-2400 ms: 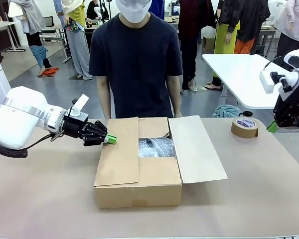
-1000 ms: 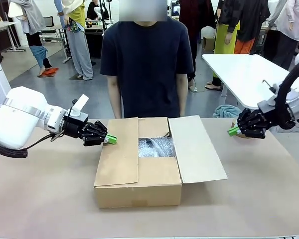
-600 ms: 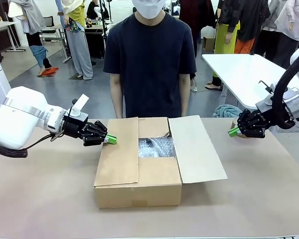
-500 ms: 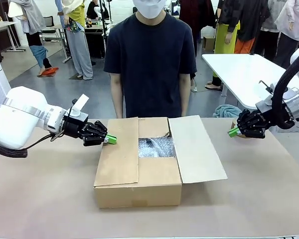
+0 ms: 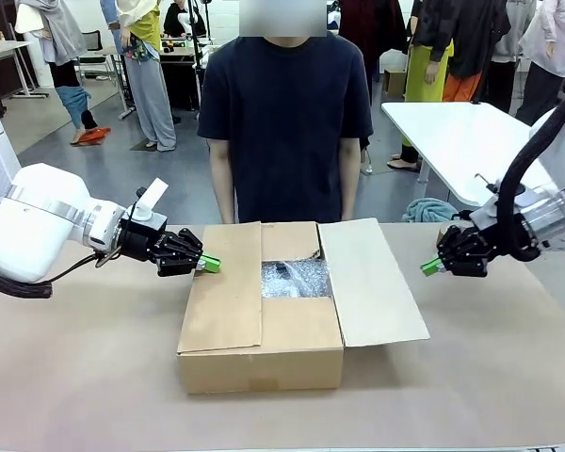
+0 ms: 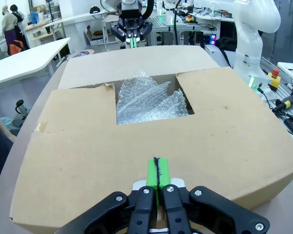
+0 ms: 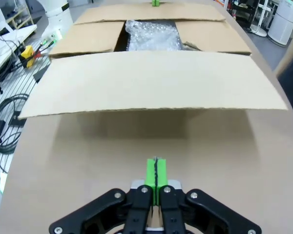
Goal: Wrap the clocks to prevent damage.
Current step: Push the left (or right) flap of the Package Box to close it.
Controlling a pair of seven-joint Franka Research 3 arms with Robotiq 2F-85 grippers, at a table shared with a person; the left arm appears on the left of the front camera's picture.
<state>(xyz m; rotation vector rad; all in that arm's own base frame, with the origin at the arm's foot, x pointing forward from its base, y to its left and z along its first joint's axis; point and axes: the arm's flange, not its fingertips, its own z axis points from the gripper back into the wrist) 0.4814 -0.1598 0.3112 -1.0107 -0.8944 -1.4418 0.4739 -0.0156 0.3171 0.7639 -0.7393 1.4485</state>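
An open cardboard box (image 5: 261,353) sits mid-table with crumpled bubble wrap (image 5: 295,278) inside; whatever lies under the wrap is hidden, and I cannot make out a clock. My left gripper (image 5: 210,265) is shut and empty, its green pads (image 6: 157,174) at the outer edge of the box's left flap (image 6: 88,146). My right gripper (image 5: 429,267) is also shut and empty, hovering over bare table a short way right of the spread right flap (image 7: 151,80). The bubble wrap (image 7: 154,34) lies beyond that flap in the right wrist view.
A person (image 5: 282,113) stands at the far side behind the box, arms down. A teal cloth (image 5: 428,209) lies at the back right near a white table (image 5: 452,141). Bare tabletop (image 5: 94,377) stretches in front of and beside the box.
My right arm has swung down from the right edge and moved left toward the box's right flap. The left arm and the box have stayed still.
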